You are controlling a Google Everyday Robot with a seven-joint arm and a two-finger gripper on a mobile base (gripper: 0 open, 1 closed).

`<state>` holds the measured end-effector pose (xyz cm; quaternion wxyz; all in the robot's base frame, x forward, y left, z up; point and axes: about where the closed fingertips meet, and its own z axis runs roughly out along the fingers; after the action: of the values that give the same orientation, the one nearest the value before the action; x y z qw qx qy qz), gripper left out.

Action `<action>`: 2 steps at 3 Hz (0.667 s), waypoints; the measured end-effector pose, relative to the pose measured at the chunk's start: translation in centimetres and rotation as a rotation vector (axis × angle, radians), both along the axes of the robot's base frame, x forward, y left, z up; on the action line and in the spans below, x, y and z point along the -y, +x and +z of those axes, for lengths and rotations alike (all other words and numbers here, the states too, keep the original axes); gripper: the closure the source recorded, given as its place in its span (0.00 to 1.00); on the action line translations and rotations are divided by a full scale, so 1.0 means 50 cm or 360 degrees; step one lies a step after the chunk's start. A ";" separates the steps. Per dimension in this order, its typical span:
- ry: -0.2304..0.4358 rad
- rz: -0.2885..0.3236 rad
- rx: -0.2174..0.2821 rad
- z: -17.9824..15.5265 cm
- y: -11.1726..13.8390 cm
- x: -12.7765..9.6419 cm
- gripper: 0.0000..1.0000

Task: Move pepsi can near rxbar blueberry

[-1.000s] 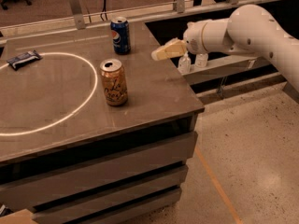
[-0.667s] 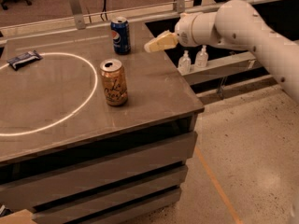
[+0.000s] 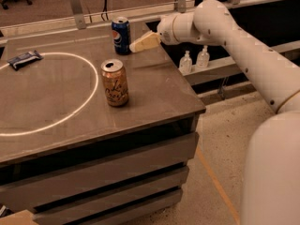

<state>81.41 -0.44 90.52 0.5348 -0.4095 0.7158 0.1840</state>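
The pepsi can (image 3: 121,35), dark blue aluminium with a silver top, stands unmoved near the far edge of the brown table (image 3: 154,93). It is well apart from the rxbar blueberry (image 3: 24,58), a flat dark-blue wrapper by the far left edge. The tan-tipped gripper (image 3: 142,43) has swung in from beyond the right edge to just beside the can. I cannot tell whether it is spread or closed. A grasp looks to be next.

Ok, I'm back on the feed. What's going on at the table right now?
The arm reaches over the table, with the gripper just right of the pepsi can at the far edge. The can stands upright on the table, not lifted. The rxbar lies far off at the left edge. A gold can stands nearer the front.
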 end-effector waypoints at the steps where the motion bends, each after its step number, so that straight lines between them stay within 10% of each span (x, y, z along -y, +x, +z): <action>1: 0.0000 0.0073 -0.0033 -0.014 0.031 -0.038 0.00; 2: 0.0004 0.0126 -0.0047 -0.021 0.059 -0.073 0.00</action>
<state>84.38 3.20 89.47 0.5170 -0.4342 0.7066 0.2120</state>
